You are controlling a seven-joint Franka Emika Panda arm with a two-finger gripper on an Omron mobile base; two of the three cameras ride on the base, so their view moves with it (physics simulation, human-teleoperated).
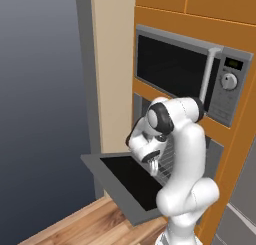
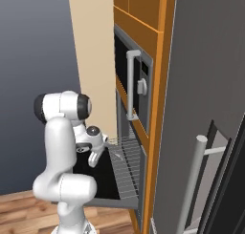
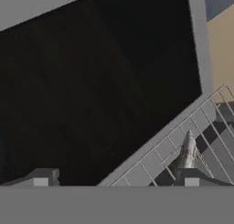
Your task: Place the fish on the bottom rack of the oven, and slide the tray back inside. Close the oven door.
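Note:
The oven door hangs open and flat, its black glass facing up. The bottom rack, a grey wire grid, is pulled out over the door's inner edge. A small silver-grey fish lies on the rack close to its front bar. My gripper hovers low above the door and the rack's front, jaws wide open and holding nothing. Its fingertips are still above and away from the fish. The gripper points down in front of the oven.
A microwave with a vertical handle and round knob sits above the oven in orange cabinetry. A beige wall panel stands left of the oven. Wooden floor lies below the door. A dark appliance with a bar handle is at the right.

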